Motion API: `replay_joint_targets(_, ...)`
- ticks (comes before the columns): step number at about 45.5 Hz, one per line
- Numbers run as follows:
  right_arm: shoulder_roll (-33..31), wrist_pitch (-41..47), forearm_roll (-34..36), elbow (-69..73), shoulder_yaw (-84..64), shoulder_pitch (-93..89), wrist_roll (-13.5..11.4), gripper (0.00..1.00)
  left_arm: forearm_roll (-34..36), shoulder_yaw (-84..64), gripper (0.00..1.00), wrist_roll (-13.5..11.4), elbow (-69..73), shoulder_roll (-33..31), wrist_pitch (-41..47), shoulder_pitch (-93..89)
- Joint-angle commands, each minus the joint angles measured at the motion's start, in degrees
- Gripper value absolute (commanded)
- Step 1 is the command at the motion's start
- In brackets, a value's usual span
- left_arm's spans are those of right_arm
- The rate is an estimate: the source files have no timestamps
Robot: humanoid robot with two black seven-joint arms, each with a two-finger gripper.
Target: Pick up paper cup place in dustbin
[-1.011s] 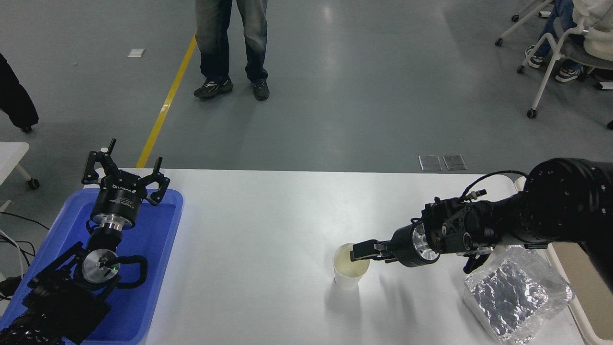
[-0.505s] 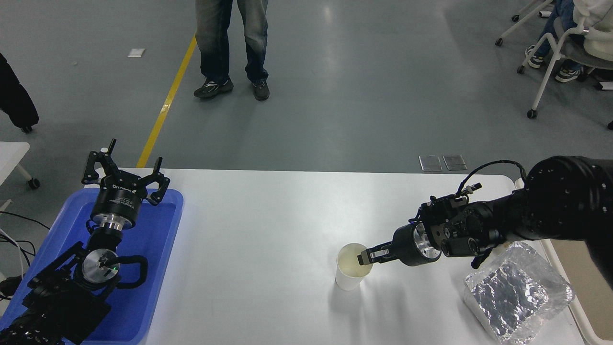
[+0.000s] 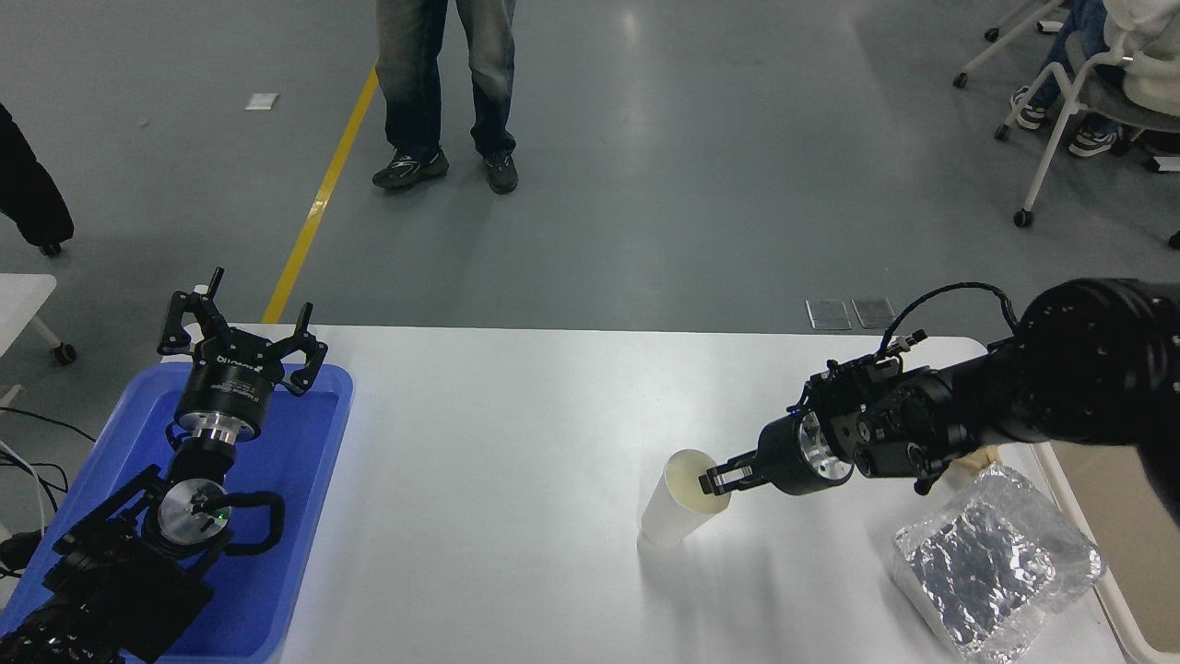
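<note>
The paper cup point(image 3: 679, 499) sits right of the middle of the white table point(image 3: 516, 443), tilted rather than upright: its long axis leans so that the open mouth points up and toward the right, facing the incoming arm, while the narrower base is lower and to the left, at or just above the tabletop; whether the base touches the surface cannot be told. The cream inside is visible through the rolled rim. The right gripper point(image 3: 717, 480) reaches in from the right edge, pointing left, its fingers nearly together and pinched on the cup's right-hand rim, one finger showing inside the mouth. Near the table's right front corner lies a crinkled foil-covered package point(image 3: 996, 563), well apart from the cup. At the right edge of the view, mostly hidden by the arm, a strip of the dustbin point(image 3: 1120, 526) shows beside the table. The left gripper point(image 3: 241, 337) is parked at the lower left above the far end of a blue tray point(image 3: 304, 489), its fingers spread wide and holding nothing. A person's legs point(image 3: 444, 88) stand on the grey floor beyond the table.
</note>
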Motion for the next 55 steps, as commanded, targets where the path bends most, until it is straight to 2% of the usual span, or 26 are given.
replay_joint_targets(1,-6.3,3.8,-0.4,5.9,0.5,10.2,0.0,0.00,0.0,0.0,1.00,0.0,0.0,0.0,0.0,0.1)
replay_joint_targets(14,-17.1,11.5,-0.8,11.8,-0.3,24.9,-0.1,0.00,0.0,0.0,1.00,0.0,0.0,0.0,0.0,0.0)
replay_joint_targets(27,-25.8,22.3,-5.4,12.3,-0.3,38.6,-0.2,0.00,0.0,0.0,1.00,0.0,0.0,0.0,0.0,0.1)
replay_joint_targets(37,-27.7,25.2,-6.6,12.4,-0.3,42.3,-0.2,0.00,0.0,0.0,1.00,0.0,-0.1,0.0,0.0,0.0)
replay_joint_targets(55,-27.7,24.3,-6.8,12.1,-0.5,40.4,-0.6,0.00,0.0,-0.1,1.00,0.0,0.0,0.0,0.0,0.0)
